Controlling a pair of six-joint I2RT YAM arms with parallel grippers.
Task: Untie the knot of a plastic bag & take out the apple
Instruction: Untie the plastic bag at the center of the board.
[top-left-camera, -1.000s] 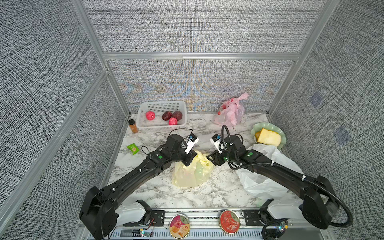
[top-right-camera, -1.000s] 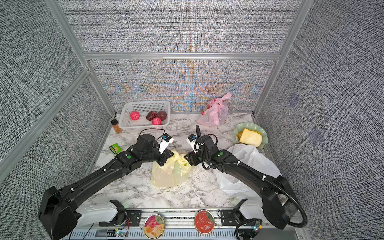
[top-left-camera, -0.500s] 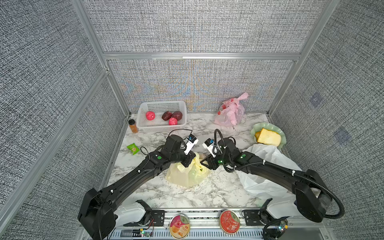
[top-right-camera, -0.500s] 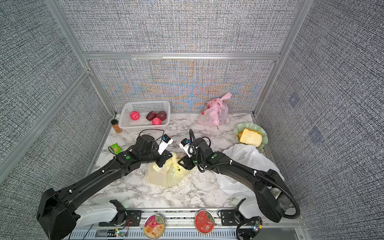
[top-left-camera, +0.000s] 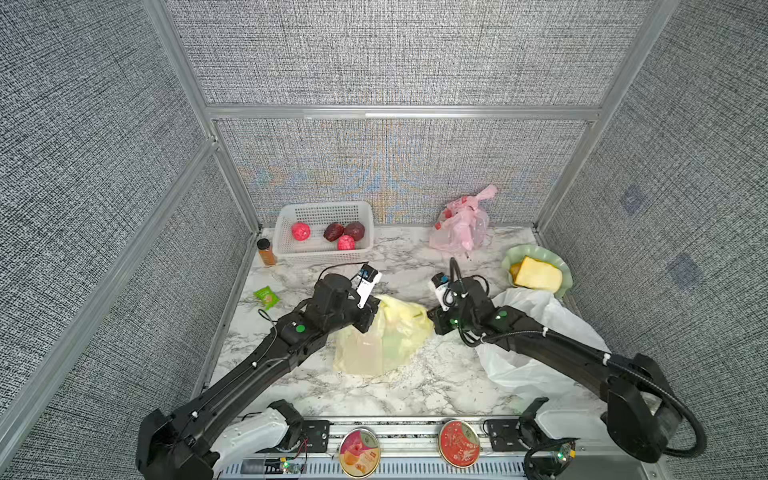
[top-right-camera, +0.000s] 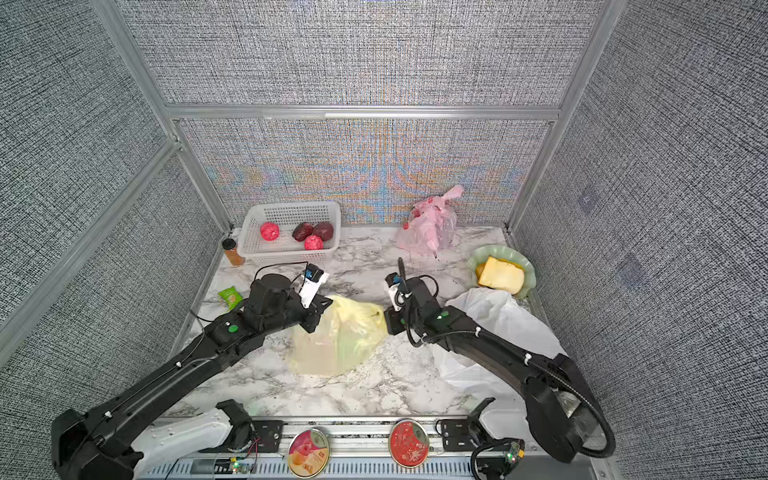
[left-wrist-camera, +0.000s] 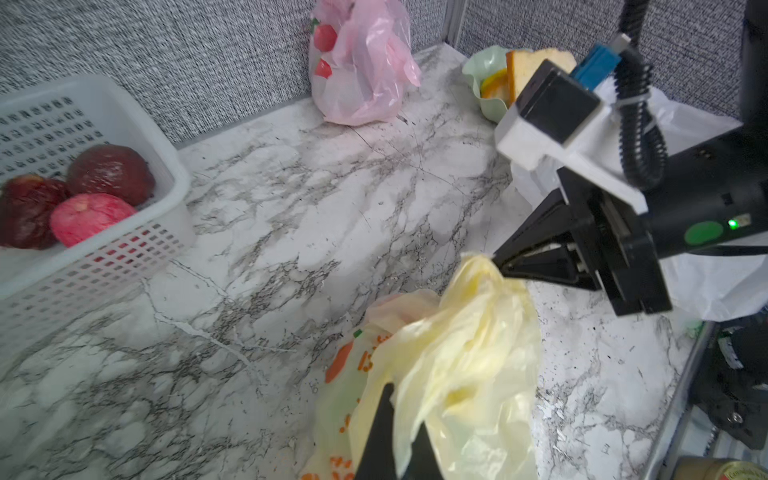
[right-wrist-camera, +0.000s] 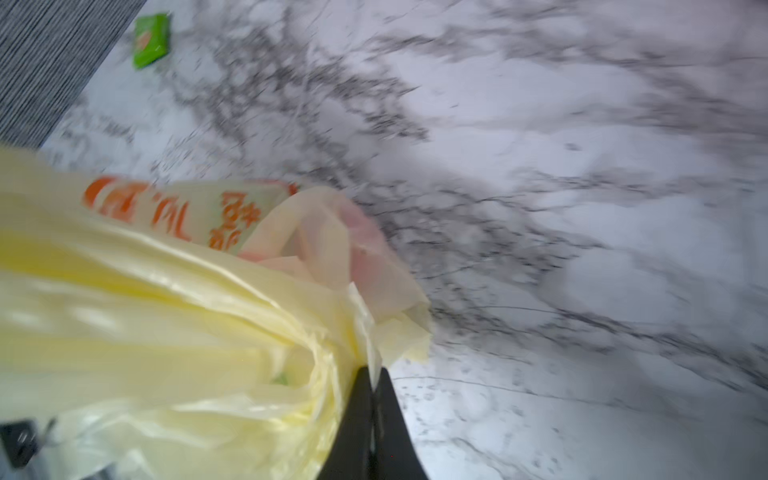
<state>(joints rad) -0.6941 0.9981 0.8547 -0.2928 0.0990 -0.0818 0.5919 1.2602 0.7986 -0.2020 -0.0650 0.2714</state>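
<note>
Untie step, partway through I'd say. Both my grippers are clamped flat on film of the yellow bag (top-left-camera: 361, 351). The left gripper (top-left-camera: 369, 319) has one top corner, the right gripper (left-wrist-camera: 496, 261) the opposite gathered ear. The bag spans between the two tips, body sagging onto the marble table (top-left-camera: 415, 384) below them.

Next: pull the ears apart slowly with equal tension, or the film slips or tears. Right wrist view is blurred, so I can't tell if the knot has loosened. No clear sight of the apple. It's probably the greenish patch (top-left-camera: 394, 340) through the film, below and between my tips.
</note>
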